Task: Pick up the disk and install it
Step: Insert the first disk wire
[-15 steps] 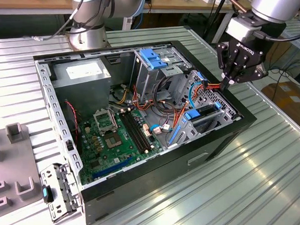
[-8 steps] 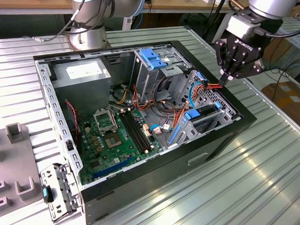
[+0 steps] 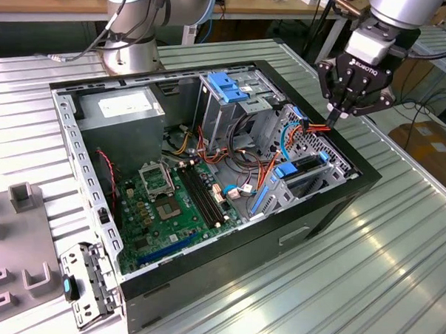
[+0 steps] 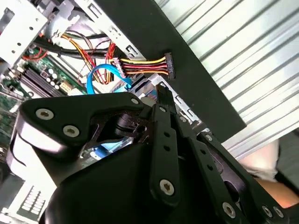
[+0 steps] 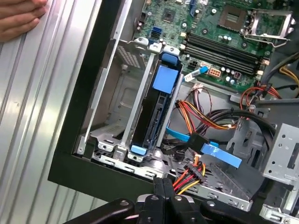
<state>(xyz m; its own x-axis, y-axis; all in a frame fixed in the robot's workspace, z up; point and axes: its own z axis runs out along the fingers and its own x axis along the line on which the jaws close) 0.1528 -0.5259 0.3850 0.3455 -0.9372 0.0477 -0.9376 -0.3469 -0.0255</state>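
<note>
From the exterior view, the gripper point(image 3: 338, 113) hangs over the case point(image 3: 332, 209) at the exterior view's right, its fingers pressed together with nothing between them, tips just above the orange-and-red wires beside the drive cage point(image 3: 316, 152). The disk point(image 3: 301, 167) sits in that cage on edge, blue carrier tabs showing, so it looks already slotted in. In the second wrist view, the black fingers point(image 4: 164, 109) meet at the tip right by the power plug point(image 4: 169, 64) and a looping blue cable point(image 4: 100, 74). In the first wrist view, the disk point(image 5: 156, 107) stands in its bay between metal rails, a broad blue tab at one end and a small blue clip at the other; a hand point(image 5: 18, 18) rests on the table point(image 5: 32, 116) well apart. My guess on handling: dense and rigid, a fair weight, no give, and shock-sensitive, with bare metal faces likely slick. The blue carrier rails look the safest place to pinch it.
</note>
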